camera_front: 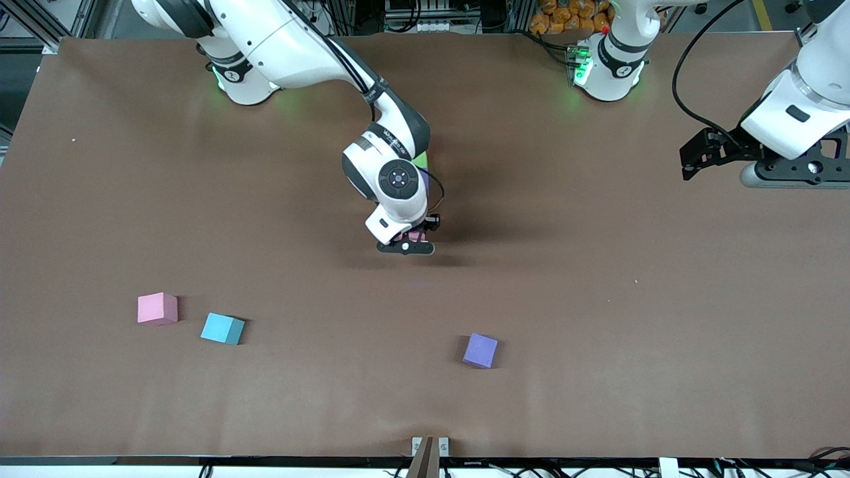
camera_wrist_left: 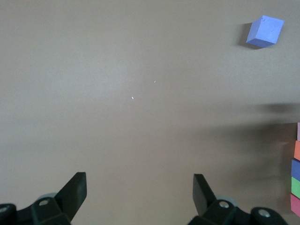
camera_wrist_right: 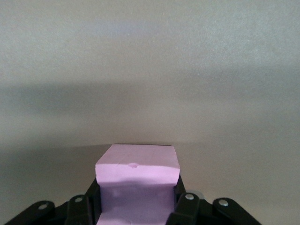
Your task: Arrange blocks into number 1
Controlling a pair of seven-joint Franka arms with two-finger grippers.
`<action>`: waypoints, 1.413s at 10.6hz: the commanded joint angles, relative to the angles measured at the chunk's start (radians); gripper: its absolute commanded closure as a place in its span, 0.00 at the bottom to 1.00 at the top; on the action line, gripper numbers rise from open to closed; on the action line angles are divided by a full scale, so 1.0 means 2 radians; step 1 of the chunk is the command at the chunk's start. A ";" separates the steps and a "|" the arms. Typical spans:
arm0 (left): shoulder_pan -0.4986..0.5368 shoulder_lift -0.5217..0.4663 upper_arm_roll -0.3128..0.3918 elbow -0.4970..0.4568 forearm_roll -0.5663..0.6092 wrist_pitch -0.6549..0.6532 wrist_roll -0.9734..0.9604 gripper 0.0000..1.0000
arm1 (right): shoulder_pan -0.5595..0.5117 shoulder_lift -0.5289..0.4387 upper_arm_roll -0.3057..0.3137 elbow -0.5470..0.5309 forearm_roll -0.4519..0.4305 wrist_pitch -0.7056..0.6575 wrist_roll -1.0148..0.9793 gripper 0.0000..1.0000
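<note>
From the front view I have the right gripper low at the middle of the table, clamped on a pink block that barely shows between its fingers; just above it in this view, mostly hidden by the arm, a green block peeks out. Three loose blocks lie nearer the camera: a second pink block and a light blue block close together toward the right arm's end, and a purple block near the middle. The left gripper waits over the left arm's end of the table. Its wrist view shows its fingers spread wide and holding nothing, the purple block well off, and at the edge a row of blocks touching one another, pink, orange, blue, green and pink; I take that for the stroke of the numeral. The right wrist view shows the held block squeezed at its side faces, dented inward at the pads, so I judge these cubes light, soft and springy, not slippery: grip flat faces squarely and gently. Nothing stands between gripper and row except the arm blocking my own sight.
</note>
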State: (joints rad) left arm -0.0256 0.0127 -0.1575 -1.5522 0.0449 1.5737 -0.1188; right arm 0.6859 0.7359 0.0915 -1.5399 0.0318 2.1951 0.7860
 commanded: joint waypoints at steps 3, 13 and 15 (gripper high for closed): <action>-0.004 0.009 -0.003 0.009 -0.013 -0.015 0.003 0.00 | 0.007 -0.021 -0.002 -0.028 -0.007 0.006 0.005 0.91; -0.005 0.008 -0.005 0.010 -0.012 -0.023 0.006 0.00 | -0.083 -0.171 -0.009 -0.009 -0.017 -0.138 -0.043 0.00; -0.004 0.006 -0.005 0.011 -0.012 -0.029 0.007 0.00 | -0.116 -0.196 -0.008 0.020 -0.017 -0.182 -0.045 0.00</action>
State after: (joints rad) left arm -0.0380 0.0272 -0.1671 -1.5494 0.0421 1.5454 -0.1188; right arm 0.4944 0.3886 0.0622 -1.5175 0.0120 1.8841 0.6989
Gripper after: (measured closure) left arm 0.000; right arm 0.000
